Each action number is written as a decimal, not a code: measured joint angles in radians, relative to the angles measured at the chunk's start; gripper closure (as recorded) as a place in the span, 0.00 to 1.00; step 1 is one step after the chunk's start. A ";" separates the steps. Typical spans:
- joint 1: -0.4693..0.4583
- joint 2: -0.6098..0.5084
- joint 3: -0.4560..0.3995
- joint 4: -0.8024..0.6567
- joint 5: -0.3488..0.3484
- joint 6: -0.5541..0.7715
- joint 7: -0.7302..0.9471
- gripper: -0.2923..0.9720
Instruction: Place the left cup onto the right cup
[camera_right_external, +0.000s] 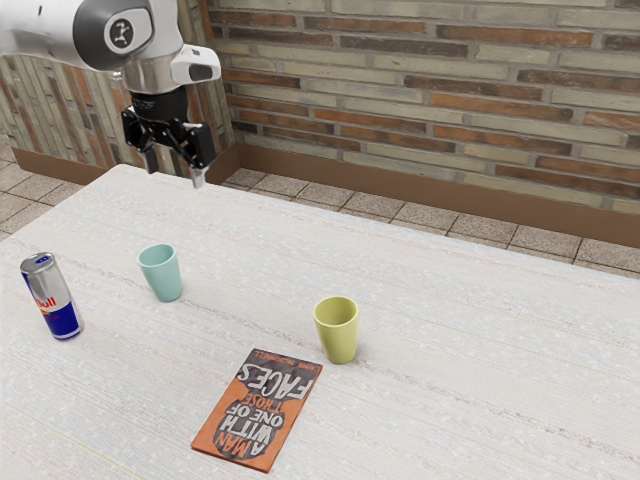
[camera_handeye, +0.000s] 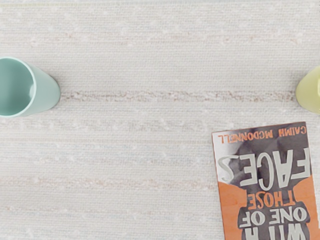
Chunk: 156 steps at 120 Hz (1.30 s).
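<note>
A teal cup (camera_right_external: 161, 272) stands upright on the pale table, toward the exterior view's left. A yellow-green cup (camera_right_external: 336, 329) stands upright further to the exterior view's right and nearer the front. My gripper (camera_right_external: 174, 166) hangs high above the table's far edge, well above and behind the teal cup, open with nothing between its fingers. In the wrist view the teal cup (camera_handeye: 25, 87) and the yellow-green cup (camera_handeye: 310, 90) sit at opposite sides, seen from above.
A Red Bull can (camera_right_external: 51, 296) stands at the exterior view's left, beside the teal cup. An orange and grey book (camera_right_external: 258, 407) lies flat in front of the yellow-green cup; the same book (camera_handeye: 267, 182) appears in the wrist view. A brick wall runs behind the table (camera_right_external: 480, 330).
</note>
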 joint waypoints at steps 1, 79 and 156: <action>0.000 0.000 0.000 0.000 -0.001 0.000 0.000 0.23; 0.194 0.252 0.048 0.219 -0.005 0.005 0.088 0.23; 0.224 0.509 -0.005 0.340 -0.020 0.080 0.196 0.23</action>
